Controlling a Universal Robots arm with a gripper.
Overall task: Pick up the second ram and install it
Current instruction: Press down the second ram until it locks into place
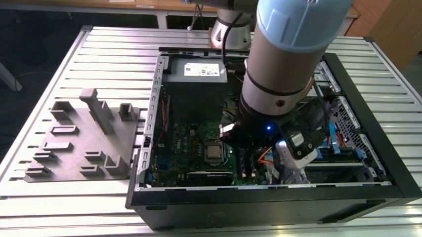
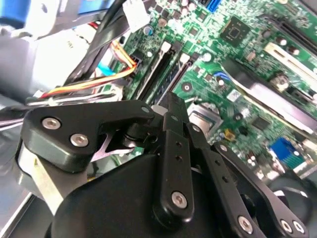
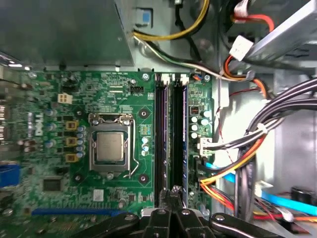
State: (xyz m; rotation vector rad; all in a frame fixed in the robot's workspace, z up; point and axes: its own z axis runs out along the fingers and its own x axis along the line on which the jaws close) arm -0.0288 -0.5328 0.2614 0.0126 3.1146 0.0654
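My gripper (image 3: 174, 194) is shut, its black fingers pressed together with nothing visible between them. The tips sit over one end of the two long memory slots (image 3: 161, 134) on the green motherboard (image 3: 64, 129). A narrow dark strip with a blue-green edge (image 3: 184, 124) stands in the slot nearer the cables. It looks like the second ram, seated upright, though I cannot tell whether it is fully down. In the second wrist view the shut fingers (image 2: 172, 101) point at the same slots (image 2: 168, 74). In the exterior view the arm's wrist (image 1: 277, 94) covers this spot inside the open case.
The processor socket (image 3: 110, 147) lies beside the slots. Orange, yellow and black cables (image 3: 233, 173) crowd their other side. The power supply (image 1: 195, 79) fills the case's far end. A grey part holder (image 1: 86, 138) stands on the slatted table at the exterior view's left.
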